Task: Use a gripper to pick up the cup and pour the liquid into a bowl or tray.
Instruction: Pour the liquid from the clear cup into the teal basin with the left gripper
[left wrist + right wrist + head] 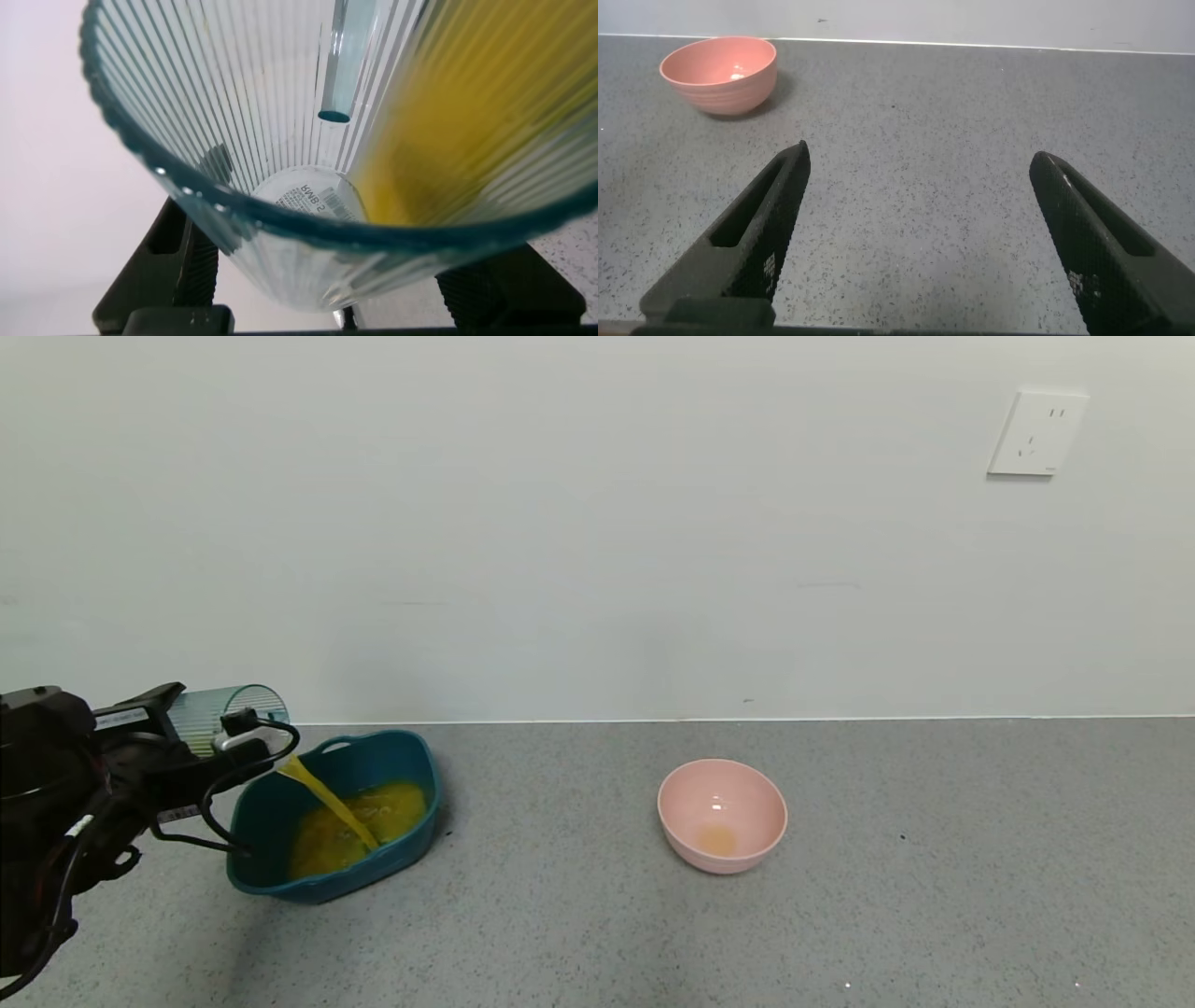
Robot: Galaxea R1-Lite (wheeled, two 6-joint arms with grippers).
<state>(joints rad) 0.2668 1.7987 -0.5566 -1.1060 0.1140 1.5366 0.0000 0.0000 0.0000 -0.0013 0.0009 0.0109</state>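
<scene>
My left gripper (222,735) is shut on the ribbed blue-green cup (227,707) at the table's left side. It holds the cup tipped on its side over the near-left rim of the dark teal tub (416,758). Orange-yellow liquid (329,805) runs in a thin stream from the cup's rim into the tub, where a pool of it lies. In the left wrist view the cup (280,112) fills the frame between the black fingers (187,271), with liquid (467,121) along one side. My right gripper (920,157) is open and empty above bare table, out of the head view.
A round pink bowl (722,814) with a trace of orange at its bottom stands at mid-table, right of the tub; it also shows in the right wrist view (719,73). A white wall with a socket (1036,434) backs the grey speckled table.
</scene>
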